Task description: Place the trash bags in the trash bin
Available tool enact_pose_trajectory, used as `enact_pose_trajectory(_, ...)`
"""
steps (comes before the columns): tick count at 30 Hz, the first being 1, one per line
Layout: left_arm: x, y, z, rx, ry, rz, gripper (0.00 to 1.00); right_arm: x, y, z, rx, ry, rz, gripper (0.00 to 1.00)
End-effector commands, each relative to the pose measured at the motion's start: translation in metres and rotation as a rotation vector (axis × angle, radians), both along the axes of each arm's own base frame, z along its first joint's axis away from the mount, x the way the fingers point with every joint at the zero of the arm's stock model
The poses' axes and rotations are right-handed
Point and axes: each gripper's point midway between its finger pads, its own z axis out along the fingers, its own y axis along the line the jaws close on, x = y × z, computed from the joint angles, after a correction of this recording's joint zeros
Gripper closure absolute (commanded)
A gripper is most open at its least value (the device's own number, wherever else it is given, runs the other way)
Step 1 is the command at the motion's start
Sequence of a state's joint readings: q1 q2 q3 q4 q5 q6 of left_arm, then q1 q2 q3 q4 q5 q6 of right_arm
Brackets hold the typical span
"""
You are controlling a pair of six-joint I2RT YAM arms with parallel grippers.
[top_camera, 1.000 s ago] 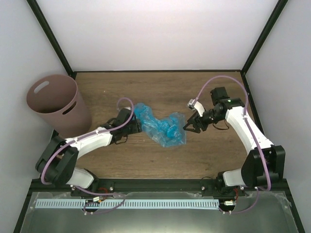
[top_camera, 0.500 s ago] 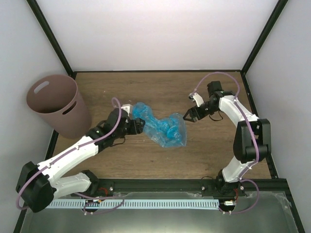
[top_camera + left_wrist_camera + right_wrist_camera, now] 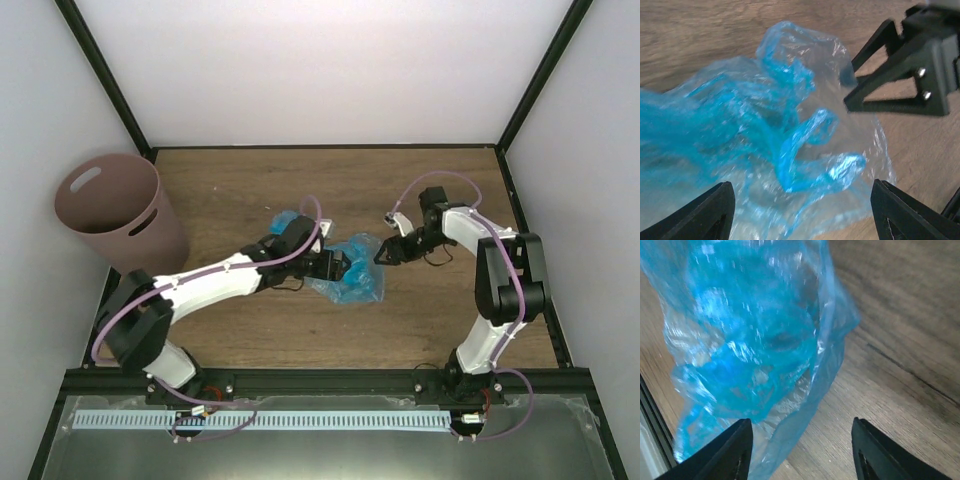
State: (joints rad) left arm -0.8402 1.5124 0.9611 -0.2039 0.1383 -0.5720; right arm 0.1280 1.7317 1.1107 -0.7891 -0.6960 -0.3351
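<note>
Bag long axis far-left to near-right. Left gripper spread wide above its middle, holding nothing. Right gripper open, empty, just beside right end. Bin well left of left gripper.

The bin stands at the left edge of the top view, by the table's far left corner, well apart from everything else. The bag lies on the table near the centre of the frame. The left gripper sits over the bag's middle, and its arm runs down to the lower left. The right gripper is just beside the bag's upper right edge. In the left wrist view the bag fills the left and centre, and the right gripper is at the upper right.
</note>
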Motion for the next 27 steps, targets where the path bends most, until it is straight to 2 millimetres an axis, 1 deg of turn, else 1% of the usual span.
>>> enact_pose_trajectory(1,0.013,-0.03,-0.003,-0.018,-0.02,-0.053,0.24,-0.006,0.005,-0.015,0.026,0.036,0.003,0.5)
enact_pose_trajectory(3,0.016,-0.04,-0.014,-0.007,-0.009,-0.08,0.24,-0.009,0.007,-0.016,0.047,0.032,0.007,0.61)
enact_pose_trajectory(5,0.016,-0.048,-0.024,0.007,0.006,-0.103,0.24,-0.011,0.01,-0.013,0.072,0.026,0.012,0.7)
enact_pose_trajectory(9,0.011,-0.061,-0.044,0.028,0.021,-0.158,0.23,-0.011,0.015,-0.003,0.112,0.0,0.024,0.83)
enact_pose_trajectory(11,0.013,-0.063,-0.054,0.052,0.027,-0.159,0.24,-0.012,0.016,0.001,0.128,-0.009,0.028,0.87)
enact_pose_trajectory(12,0.015,-0.062,-0.059,0.067,0.03,-0.152,0.28,-0.013,0.017,0.002,0.133,-0.013,0.031,0.88)
enact_pose_trajectory(14,0.02,-0.06,-0.062,0.085,0.022,-0.127,0.33,-0.013,0.017,0.004,0.137,-0.018,0.033,0.91)
enact_pose_trajectory(18,0.027,-0.06,-0.054,0.072,0.0,-0.108,0.5,-0.014,0.018,0.009,0.143,-0.034,0.039,0.93)
enact_pose_trajectory(20,0.029,-0.06,-0.047,0.068,-0.014,-0.111,0.59,-0.014,0.016,0.012,0.136,-0.049,0.037,0.96)
enact_pose_trajectory(21,0.031,-0.059,-0.044,0.075,-0.026,-0.114,0.61,-0.012,0.014,0.014,0.126,-0.061,0.032,0.98)
enact_pose_trajectory(22,0.034,-0.056,-0.04,0.087,-0.038,-0.115,0.63,-0.008,0.011,0.017,0.115,-0.077,0.02,0.99)
enact_pose_trajectory(24,0.042,-0.048,-0.027,0.099,-0.067,-0.114,0.65,0.006,-0.001,0.027,0.106,-0.109,-0.02,0.99)
enact_pose_trajectory(26,0.056,-0.033,-0.009,0.107,-0.103,-0.098,0.76,0.023,-0.014,0.046,0.118,-0.151,-0.056,0.99)
enact_pose_trajectory(27,0.067,-0.02,0.0,0.109,-0.114,-0.066,0.84,0.032,-0.021,0.06,0.124,-0.181,-0.066,0.99)
